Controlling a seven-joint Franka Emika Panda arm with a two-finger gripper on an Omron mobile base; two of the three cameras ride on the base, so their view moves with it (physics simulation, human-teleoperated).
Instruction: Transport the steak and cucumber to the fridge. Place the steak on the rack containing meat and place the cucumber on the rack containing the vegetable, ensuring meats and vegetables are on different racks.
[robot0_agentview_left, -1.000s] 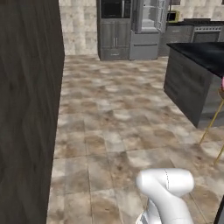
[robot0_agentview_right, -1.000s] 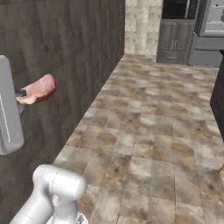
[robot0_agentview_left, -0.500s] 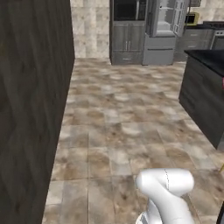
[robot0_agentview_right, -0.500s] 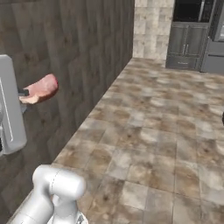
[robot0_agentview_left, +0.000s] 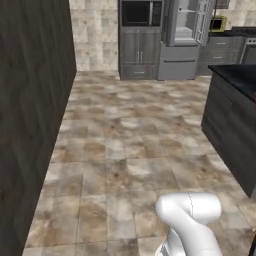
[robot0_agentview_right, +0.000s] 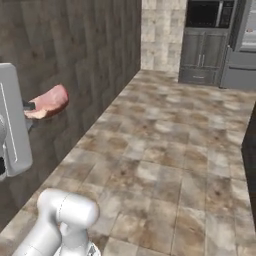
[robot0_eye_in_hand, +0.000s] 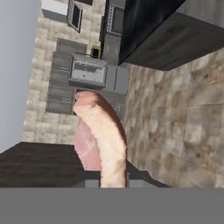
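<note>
At about nine o'clock in the right base view, we see our gripper (robot0_agentview_right: 31, 106) clenched on the steak (robot0_agentview_right: 49, 101), its dark fingertips pinching the near end of the pink-red slab, which juts out toward a dark wood-panelled wall (robot0_agentview_right: 75, 60) just beside it. The slab hangs in the air, clear of the tiled floor (robot0_agentview_right: 165, 150).

In the hand view the steak (robot0_eye_in_hand: 103, 135) rises from six o'clock toward the centre, held edge-on between the fingers, its pale fatty rim facing us.

At one o'clock in the left base view, well apart from us across the floor, stands the fridge (robot0_agentview_left: 186, 35), one door swung open and pale shelves showing inside. Just beside it at twelve o'clock sits a black-fronted microwave (robot0_agentview_left: 141, 12) above grey cabinet doors. A dark counter (robot0_agentview_left: 235, 125) runs along at three o'clock.
</note>
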